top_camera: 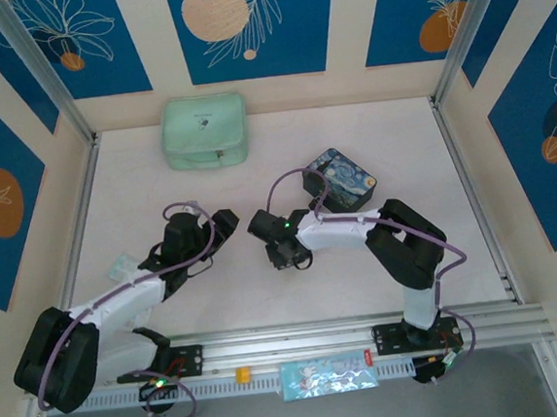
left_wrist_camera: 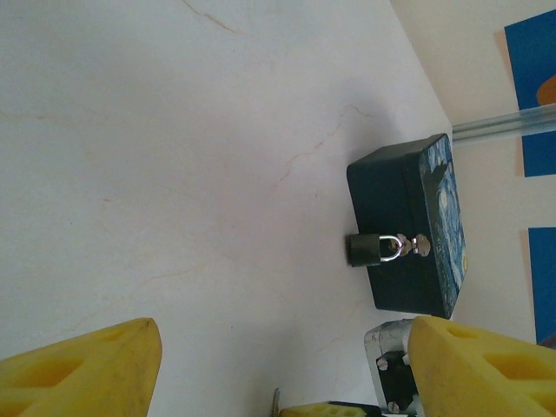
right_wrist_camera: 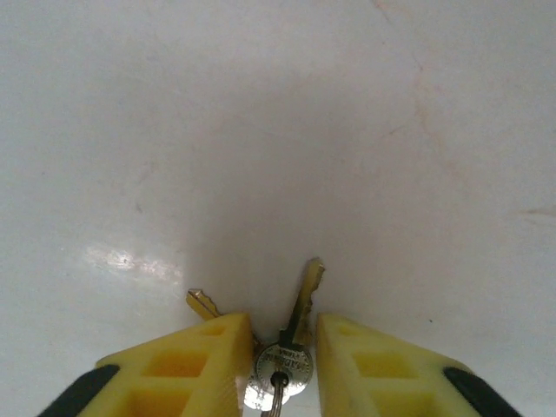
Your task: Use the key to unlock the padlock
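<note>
- Padlock, tiny, with a dark body and a thin silvery shackle (left_wrist_camera: 367, 249): we see it hanging on the clasp of the dark blue swirl-painted tin box (left_wrist_camera: 404, 200), its shackle closed through that clasp.
- Tin box: it stands right of the middle of the pale worktop (top_camera: 267, 302), somewhat nearer the far edge than the near one.
- Bunch of thin silvery-grey metal keys (right_wrist_camera: 304, 295): it lies close to the worktop's middle, and we see one blade pointing ahead and another splayed off to the left.
- Right pincer (right_wrist_camera: 280, 334): closing on the keys, its yellow fingers (right_wrist_camera: 195, 365) on either side of the round key head but not yet gripping it.
- Left pincer (left_wrist_camera: 285, 328): released, its yellow fingers (left_wrist_camera: 87, 369) spread wide above bare worktop, left of the middle, facing the padlock but well apart from it.
- Mint-green zipped pouch (top_camera: 204, 132): we find it near the far edge, left of centre.
</note>
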Robot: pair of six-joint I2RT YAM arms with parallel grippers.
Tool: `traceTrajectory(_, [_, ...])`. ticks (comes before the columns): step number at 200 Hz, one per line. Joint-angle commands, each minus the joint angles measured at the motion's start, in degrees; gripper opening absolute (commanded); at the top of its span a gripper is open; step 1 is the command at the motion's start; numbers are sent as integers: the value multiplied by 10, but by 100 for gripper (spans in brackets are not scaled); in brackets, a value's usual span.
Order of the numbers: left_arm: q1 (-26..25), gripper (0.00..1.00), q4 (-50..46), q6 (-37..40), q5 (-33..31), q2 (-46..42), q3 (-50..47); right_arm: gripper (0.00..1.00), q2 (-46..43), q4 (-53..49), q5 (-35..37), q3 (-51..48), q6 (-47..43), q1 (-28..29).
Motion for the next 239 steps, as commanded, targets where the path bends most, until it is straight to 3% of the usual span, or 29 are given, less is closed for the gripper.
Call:
traceTrajectory(1, [-4,75,-15,13,-19,-16,-2,20,36,-32,-20,-36,13,-4])
traceTrajectory(43, [-4,75,-18,13,-24,-23,-1,0,23,8,-41,-56,-14,-28])
traceTrajectory(91, [-4,74,-10,26,-8,-22,4,0,-33,67,-47,-77,-103,-59])
traceTrajectory(121, [-7,73,25,22,24,-11,-3,0,-81,138,-109,-115,-143,-88])
traceTrajectory(183, [-41,72,92,-7,33,24,-19,0,-133,243,-200,-174,-159,-122])
traceTrajectory(239, [-58,71,133,-23,37,55,-21,0,-152,253,-207,-183,-170,-136])
